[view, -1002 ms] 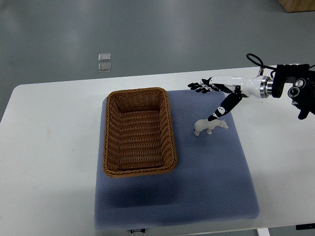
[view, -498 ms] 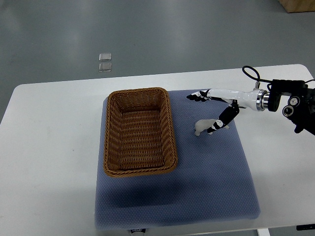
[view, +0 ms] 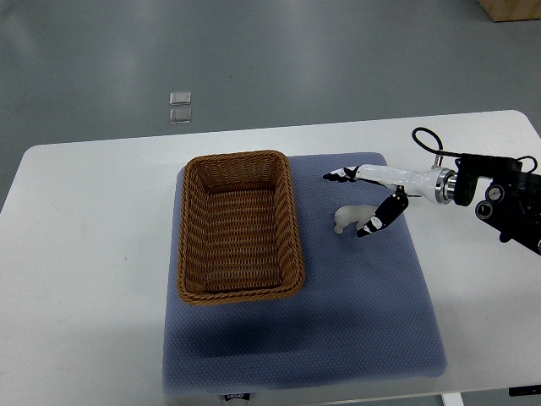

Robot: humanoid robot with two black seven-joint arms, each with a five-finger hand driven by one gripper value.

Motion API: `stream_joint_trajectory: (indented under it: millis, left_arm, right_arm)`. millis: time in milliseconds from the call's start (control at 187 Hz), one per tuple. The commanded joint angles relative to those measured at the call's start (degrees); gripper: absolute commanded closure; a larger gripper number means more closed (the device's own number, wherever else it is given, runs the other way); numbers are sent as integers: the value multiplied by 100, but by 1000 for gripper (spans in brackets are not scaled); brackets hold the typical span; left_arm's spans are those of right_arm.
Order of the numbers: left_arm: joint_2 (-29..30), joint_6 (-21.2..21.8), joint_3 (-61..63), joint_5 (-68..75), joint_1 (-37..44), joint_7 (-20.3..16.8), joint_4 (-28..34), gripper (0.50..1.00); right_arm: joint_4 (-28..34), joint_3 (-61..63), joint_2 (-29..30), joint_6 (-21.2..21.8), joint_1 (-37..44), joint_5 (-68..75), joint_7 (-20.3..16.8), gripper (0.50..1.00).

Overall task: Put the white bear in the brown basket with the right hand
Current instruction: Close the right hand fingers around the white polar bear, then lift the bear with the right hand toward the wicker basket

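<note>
White desk (view: pixel 84 254) carries a blue mat (view: pixel 355 321). Right hand (view: pixel 372 199) reaches from the right, fingers (view: pixel 342 176) spread wide around the bear (view: pixel 348 217), not yet gripping. Basket (view: pixel 239 226) sits left. Closing evenly on the body should prevent tipping.

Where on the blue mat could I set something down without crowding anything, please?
The mat is bare along its near half, below the brown basket and white bear. It is crowded around the bear, where the right hand reaches.
</note>
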Motion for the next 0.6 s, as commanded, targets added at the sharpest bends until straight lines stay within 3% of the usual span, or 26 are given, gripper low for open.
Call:
stream_joint_trajectory:
  millis: [0,64,166,386,595]
  left_arm:
    - [0,-5,0,4,0,1,0,500]
    - [0,-5,0,-5,0,1,0,500]
    - [0,-5,0,4,0,1,0,500]
    - [0,-5,0,4,0,1,0,500]
    - [0,-5,0,4,0,1,-9,500]
  right_arm:
    - [-3,-19,-9,-19,2,-12,-1,593]
    - [-3,-45,-9,-28,10,-47,-10,603]
    - [-11,-124,0,-46,28,-91,-18,668]
    - [-117,-168,79,-81,19,-100,-27,709]
    - [-135,-221,88,-81,37,-100,-27,810]
